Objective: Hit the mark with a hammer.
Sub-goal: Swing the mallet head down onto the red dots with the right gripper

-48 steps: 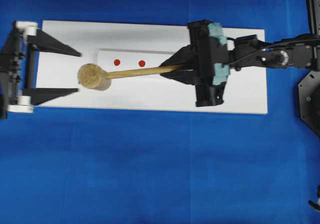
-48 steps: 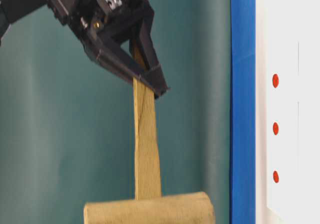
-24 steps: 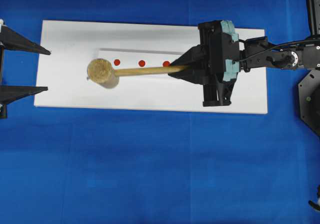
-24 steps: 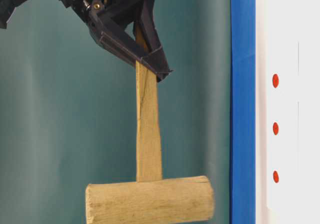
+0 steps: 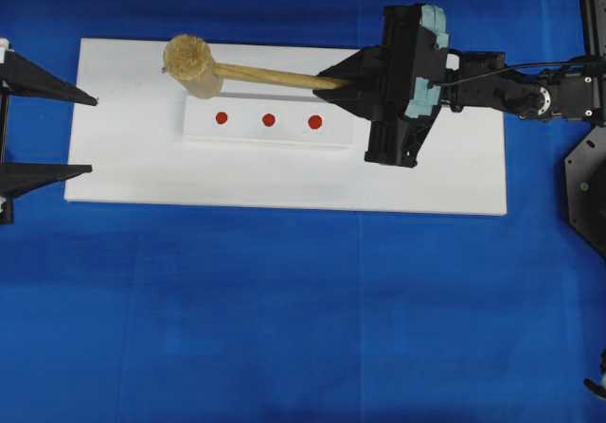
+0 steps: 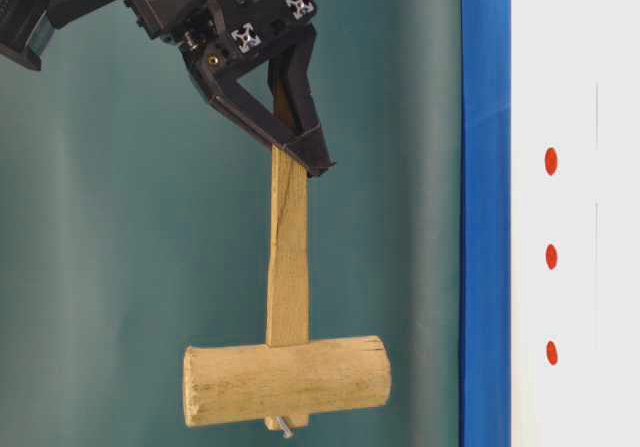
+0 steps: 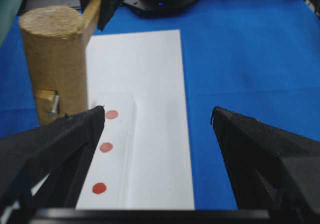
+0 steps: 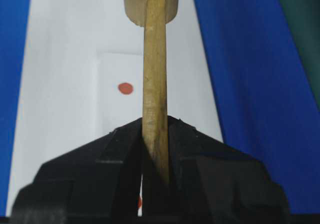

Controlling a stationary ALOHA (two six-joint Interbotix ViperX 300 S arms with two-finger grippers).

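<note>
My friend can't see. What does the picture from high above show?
The right pincer holds a wooden hammer by its handle, with the head near the far edge of a white board. Three red dots sit in a row on a raised strip in front of the hammer. The left pincer is open at the board's left end, holding nothing.

no readable text, labels or numbers

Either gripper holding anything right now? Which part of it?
Right gripper is shut on the hammer, gripping the thin handle around its middle. Left gripper is open, holding nothing.
</note>
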